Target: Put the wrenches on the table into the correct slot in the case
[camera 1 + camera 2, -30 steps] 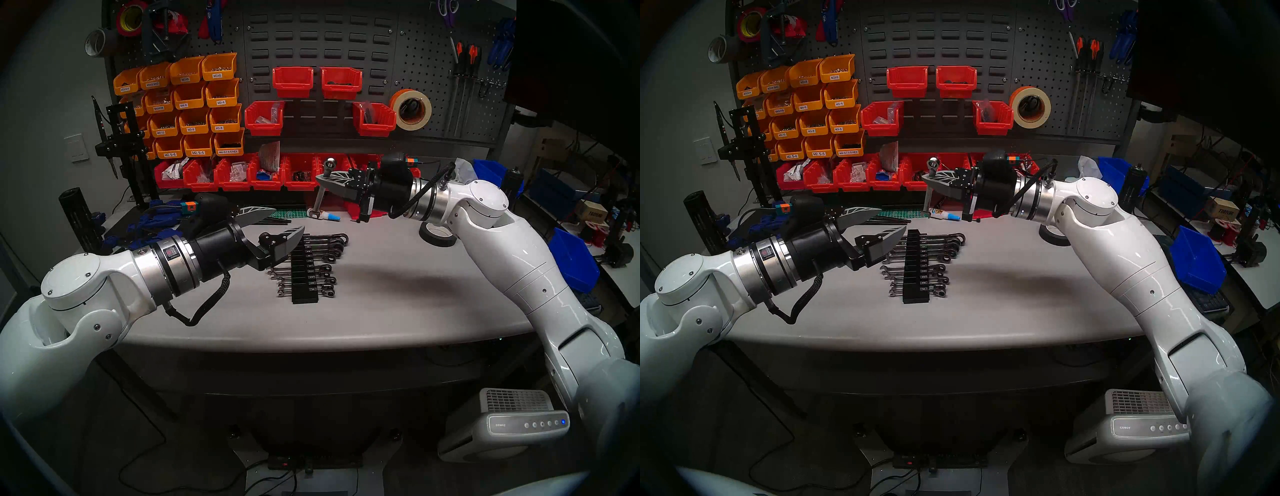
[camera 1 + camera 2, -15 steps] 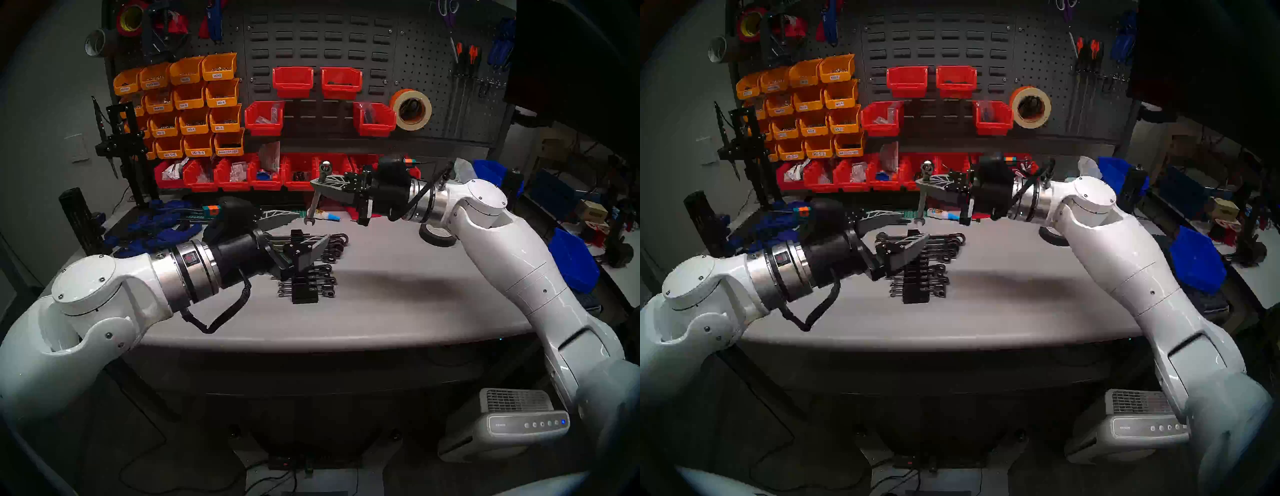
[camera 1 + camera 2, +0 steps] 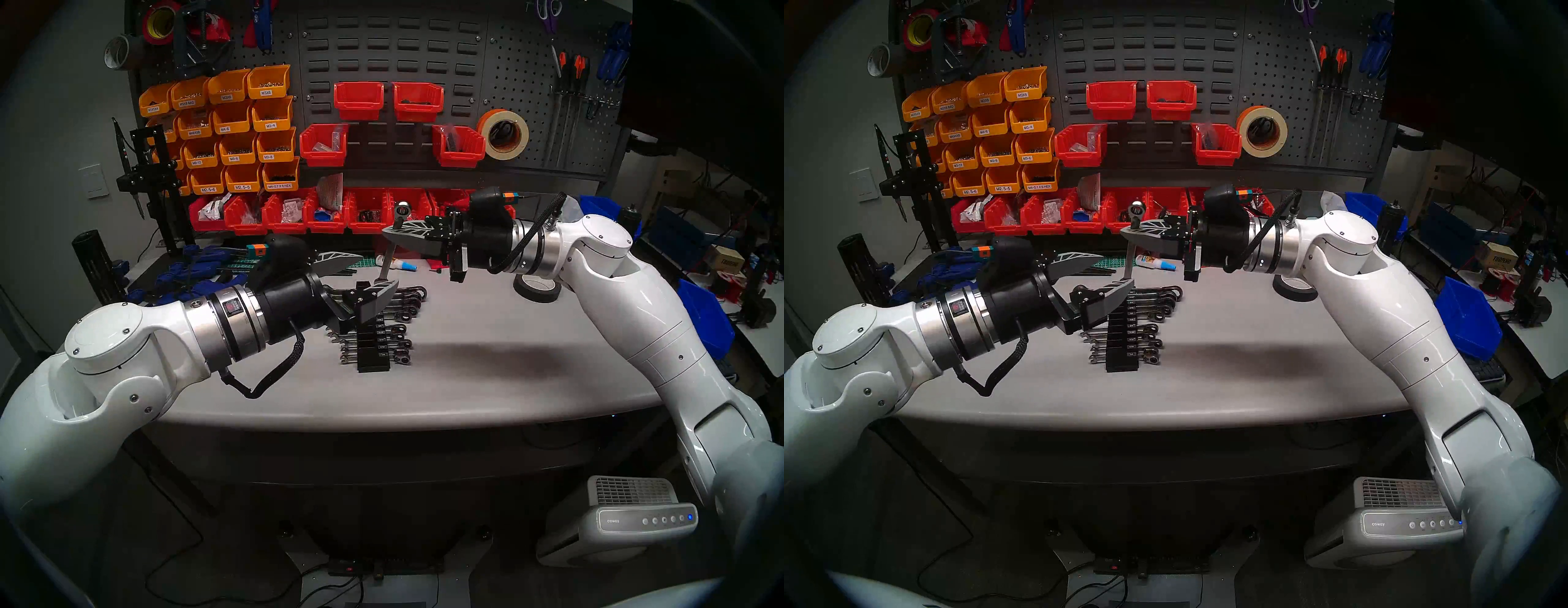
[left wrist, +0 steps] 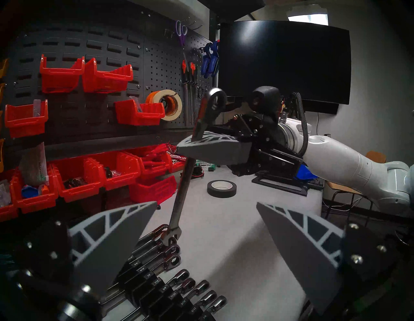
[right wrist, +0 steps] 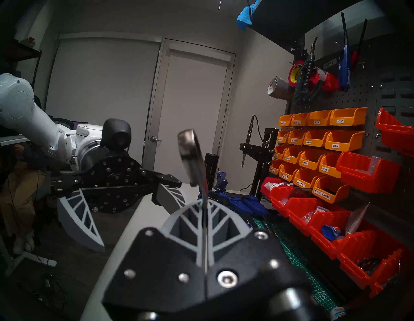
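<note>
Grey curved-front desk (image 3: 466, 382) below, the right pincer (image 3: 392, 231) clamps a slim chrome wrench (image 4: 183, 190) near its ring end, shaft hanging almost upright, open jaw down between the left pincer's (image 4: 206, 226) wide-spread fingers, above the long black grooved rack (image 3: 372, 339).

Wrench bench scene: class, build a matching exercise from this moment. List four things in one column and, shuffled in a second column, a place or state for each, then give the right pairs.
Things
1. wrench
2. left hand
3. wrench rack
4. black tape roll

Places or states
A. lying flat on the grey table, away from both arms
B. open, holding nothing
C. pinched in the shut right hand, ring end up
D. standing on the table with a row of wrenches in its grooves

Pairs: 1-C, 2-B, 3-D, 4-A
</note>
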